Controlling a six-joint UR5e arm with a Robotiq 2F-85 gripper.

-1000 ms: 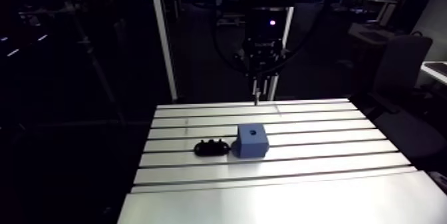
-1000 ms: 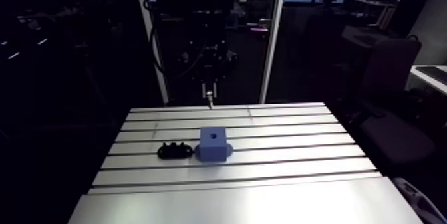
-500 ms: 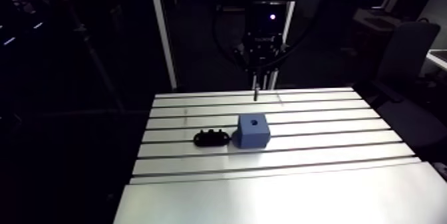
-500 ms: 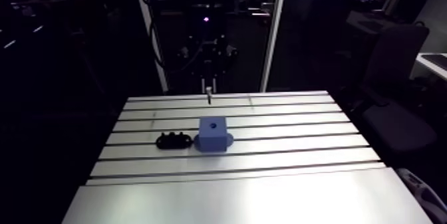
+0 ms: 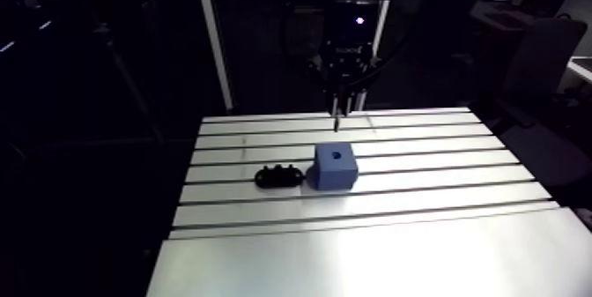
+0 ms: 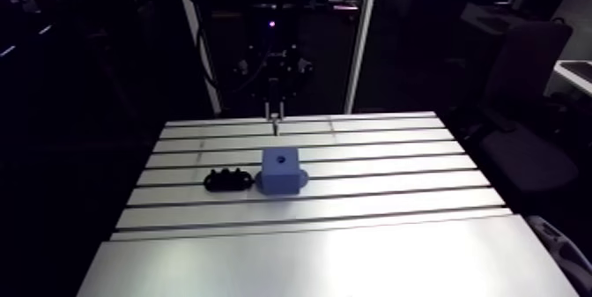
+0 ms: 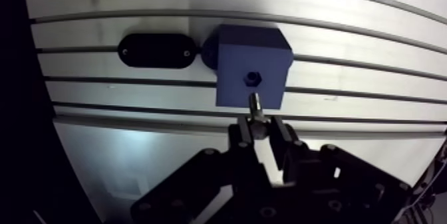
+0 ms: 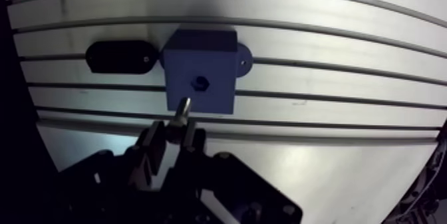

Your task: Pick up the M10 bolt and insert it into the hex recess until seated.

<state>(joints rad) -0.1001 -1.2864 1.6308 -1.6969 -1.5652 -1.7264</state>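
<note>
End effector (image 7: 257,132) clamped on bolt (image 7: 256,107), in air above desk (image 7: 372,20), just short of blue block (image 7: 239,50). Step looks like carry/approach. Next: centre bolt over hex recess (image 7: 252,78), align flats, lower till seated.

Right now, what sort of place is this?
Likely a robot assembly test bench: a slotted table, a blue block with a hex recess on it, and a gripper holding a bolt.
</note>
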